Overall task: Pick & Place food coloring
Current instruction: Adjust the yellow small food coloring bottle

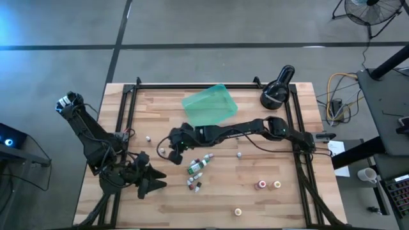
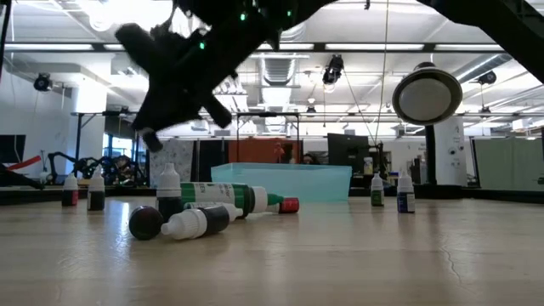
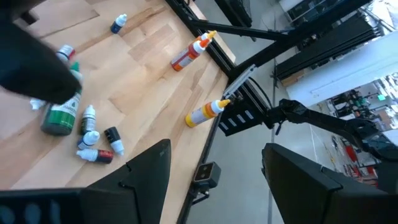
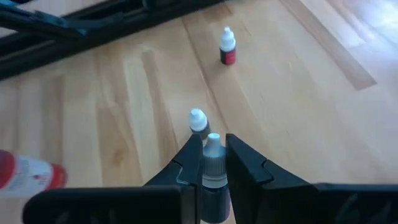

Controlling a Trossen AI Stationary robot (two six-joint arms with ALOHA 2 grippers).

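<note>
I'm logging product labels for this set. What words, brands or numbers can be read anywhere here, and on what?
None can be read.
Large green bottle: its white label has print, too blurred to read.
Small food coloring bottles: labels too small to read.
Bottle held in the right gripper: no text shows.

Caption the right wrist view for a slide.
Right gripper shut on a white-capped food coloring bottle above the wooden table, two more bottles standing beyond.
</note>
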